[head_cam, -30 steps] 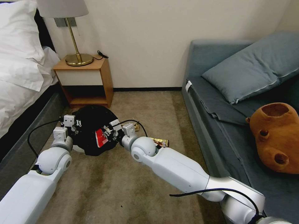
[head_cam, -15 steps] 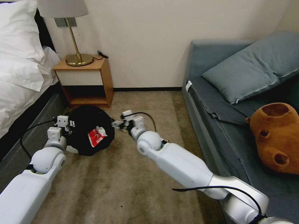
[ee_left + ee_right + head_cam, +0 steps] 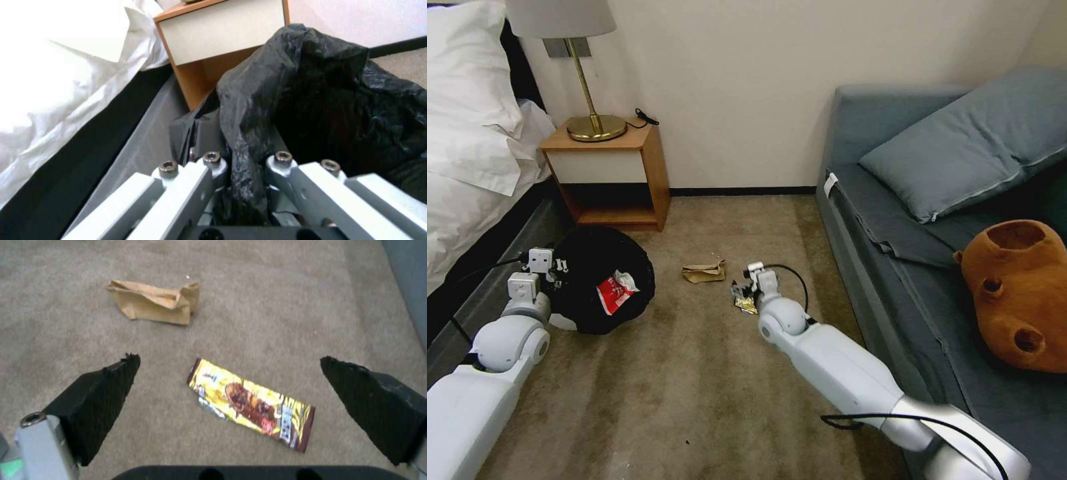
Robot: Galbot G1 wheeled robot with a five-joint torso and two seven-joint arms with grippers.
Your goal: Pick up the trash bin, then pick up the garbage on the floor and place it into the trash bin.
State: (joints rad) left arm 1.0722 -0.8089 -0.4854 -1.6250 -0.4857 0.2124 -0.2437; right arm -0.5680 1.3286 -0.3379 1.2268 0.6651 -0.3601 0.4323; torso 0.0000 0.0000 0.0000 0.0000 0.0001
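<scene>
Head view showed the trash bin [image 3: 594, 280] held up off the carpet at the left, just beside the bed frame [image 3: 474, 293] and in front of the nightstand [image 3: 607, 173]. Its black bag hung over the rim, and a red-and-white snack packet [image 3: 616, 291] lay inside. The left gripper [image 3: 550, 270] was clamped on the bin's rim with the bag between its fingers; the left wrist view confirmed this, with the black plastic [image 3: 311, 100] pinched between the two metal fingers [image 3: 213, 166].

Two pieces of the garbage were on the floor in the middle. The crumpled brown paper bag [image 3: 704, 271] lay farther from the robot, and the gold-brown candy wrapper [image 3: 746, 305] lay nearer, to its right. The right gripper [image 3: 742, 293] hovered just over the wrapper, with the jaws spread wide. In the right wrist view the wrapper [image 3: 251, 403] lay flat between the two black pads [image 3: 111, 396], at a slant to them.

I judged the step in hand to be the pick of the wrapper. To do it well, the gripper should go straight down until the pads touch the carpet, then close across the narrow side of the wrapper. A thin flat foil can slip away easily, so a slow closing would be safer.
</scene>
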